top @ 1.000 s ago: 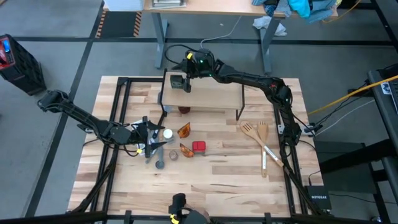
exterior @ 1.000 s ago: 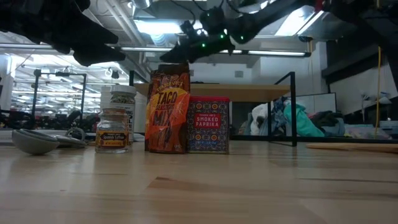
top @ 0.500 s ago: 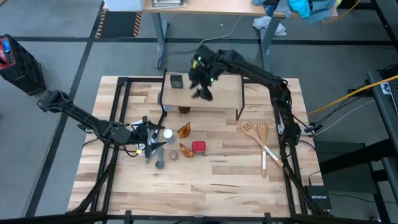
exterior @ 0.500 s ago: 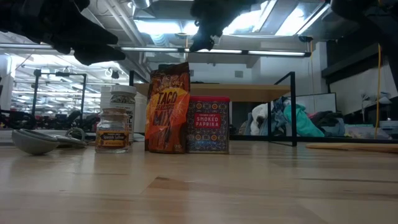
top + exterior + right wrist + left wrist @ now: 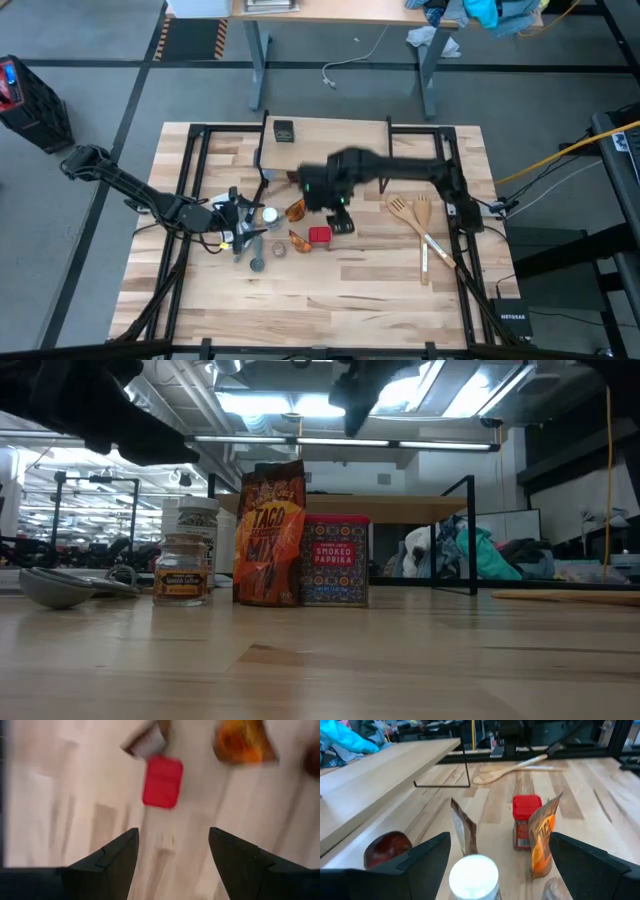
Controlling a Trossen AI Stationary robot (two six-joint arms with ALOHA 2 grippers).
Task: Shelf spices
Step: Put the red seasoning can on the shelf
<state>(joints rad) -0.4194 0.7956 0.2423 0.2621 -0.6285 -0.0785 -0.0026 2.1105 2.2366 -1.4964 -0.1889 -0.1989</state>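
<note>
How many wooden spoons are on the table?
2. A slotted wooden spatula and a wooden spoon lie side by side near the table's right edge, handles crossing. None seem hidden.

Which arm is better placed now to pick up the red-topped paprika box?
The right: its gripper hangs open just beside the red-topped paprika box. The left gripper is open by the white-capped jar.

The plank-topped wooden worktop [image 5: 330,300] carries a small raised light-wood shelf [image 5: 300,152] on thin black legs near its far edge; a dark grey square tin [image 5: 284,131] sits on the shelf's left end. On the worktop in front of the shelf stand a white-capped jar [image 5: 269,215], two orange packets [image 5: 296,210], a red-topped paprika box [image 5: 319,236] and a small jar [image 5: 278,250]. Two wooden spatulas [image 5: 418,225] lie to the right.
</note>
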